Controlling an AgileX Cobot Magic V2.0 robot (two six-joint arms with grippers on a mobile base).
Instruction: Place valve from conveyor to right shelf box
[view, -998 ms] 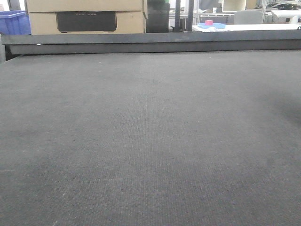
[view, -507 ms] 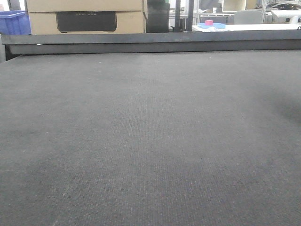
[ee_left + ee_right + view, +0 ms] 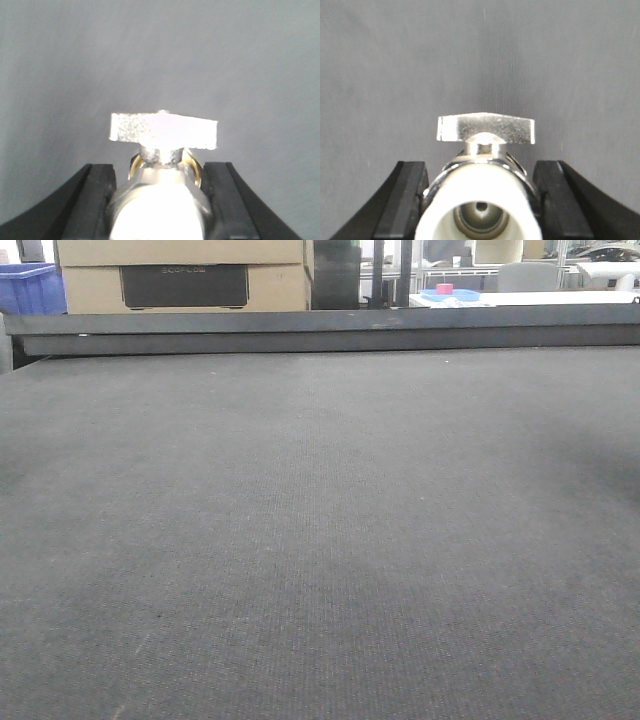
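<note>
Between the two black fingers of the left gripper, a silvery valve sits clamped, one finger pressed to each side of its body. The body runs back along the gripper toward the wrist camera. Its flat T-handle stands beyond the fingertips, with the crossbar lying side to side. The right gripper is closed the same way on a second valve, its white-rimmed open end facing the camera and its crossbar likewise level.

Behind both is only the dark grey conveyor; whether the valves touch it or hang above it cannot be told. In the front view no valve lies on the belt, which reaches a dark rail at its far edge. Cardboard boxes and a blue crate stand past the far left corner. Neither arm nor the shelf box shows there.

Pickup looks done. The carry to the right shelf remains, and the right arm is probably nearer.
</note>
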